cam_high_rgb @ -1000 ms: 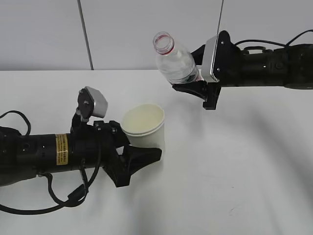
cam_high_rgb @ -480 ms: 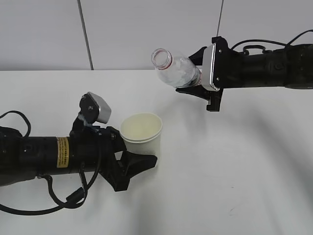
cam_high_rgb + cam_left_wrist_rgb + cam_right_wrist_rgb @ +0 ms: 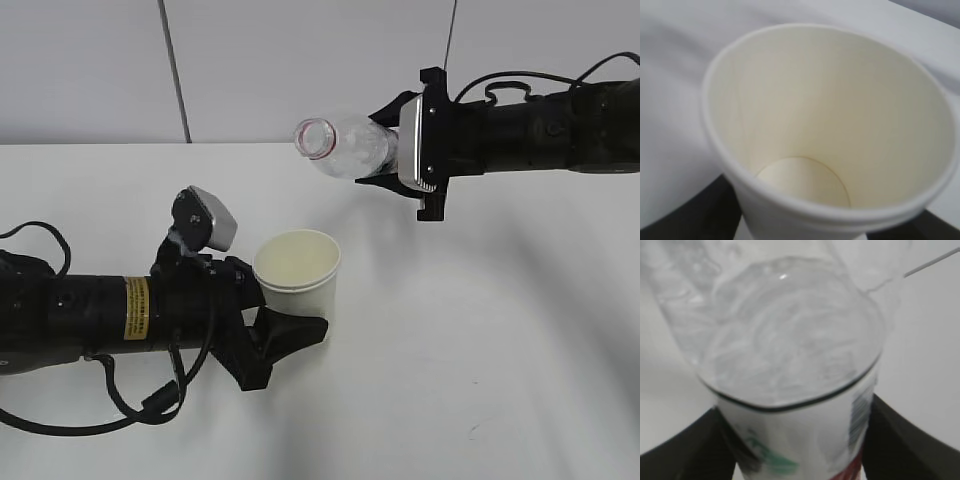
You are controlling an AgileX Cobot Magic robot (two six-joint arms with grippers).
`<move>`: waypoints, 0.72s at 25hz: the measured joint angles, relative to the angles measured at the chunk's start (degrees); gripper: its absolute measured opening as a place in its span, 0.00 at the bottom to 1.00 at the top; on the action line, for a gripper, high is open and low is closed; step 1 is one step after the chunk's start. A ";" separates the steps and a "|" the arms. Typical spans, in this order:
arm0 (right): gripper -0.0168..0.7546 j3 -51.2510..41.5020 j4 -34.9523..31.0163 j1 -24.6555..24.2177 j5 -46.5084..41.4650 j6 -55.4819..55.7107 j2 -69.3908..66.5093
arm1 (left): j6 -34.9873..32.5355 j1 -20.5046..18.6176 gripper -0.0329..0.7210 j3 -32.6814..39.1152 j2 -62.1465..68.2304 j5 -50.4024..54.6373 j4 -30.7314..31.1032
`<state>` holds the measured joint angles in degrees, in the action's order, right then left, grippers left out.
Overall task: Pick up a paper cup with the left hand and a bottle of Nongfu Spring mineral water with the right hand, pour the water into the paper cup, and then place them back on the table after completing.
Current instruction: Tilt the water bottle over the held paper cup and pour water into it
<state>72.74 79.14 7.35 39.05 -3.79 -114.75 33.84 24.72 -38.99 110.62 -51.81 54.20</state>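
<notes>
I see a plain white table (image 3: pixel 480 350) filling the lower frame, with a pale grey panelled wall (image 3: pixel 90 70) behind it, split by a dark seam at upper left. A yellow label band (image 3: pixel 136 307) on the left arm carries print too small to read. On the bottle (image 3: pixel 345 148) in the right wrist view I make out a barcode and green and red marks, nothing legible. The right hand (image 3: pixel 385 150), upper right, pinches the bottle, tipped with its red-ringed mouth pointing left, above the paper cup (image 3: pixel 296 273). The left gripper (image 3: pixel 283 320) grips the upright, empty cup at centre left.
</notes>
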 joint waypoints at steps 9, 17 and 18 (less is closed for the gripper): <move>0.64 1.36 0.00 0.62 -2.48 -3.99 0.00 | 0.18 0.62 0.62 -0.04 0.00 3.25 -0.43; 0.64 1.36 0.00 0.62 -2.72 -9.78 0.00 | 0.18 0.67 0.62 -0.04 0.00 3.19 -4.43; 0.64 1.36 0.00 0.62 -2.72 -10.40 0.00 | 0.18 0.67 0.62 -0.04 0.00 3.19 -4.14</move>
<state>74.11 79.14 7.97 36.33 -14.19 -114.75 34.02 25.38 -39.03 110.62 -48.62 50.06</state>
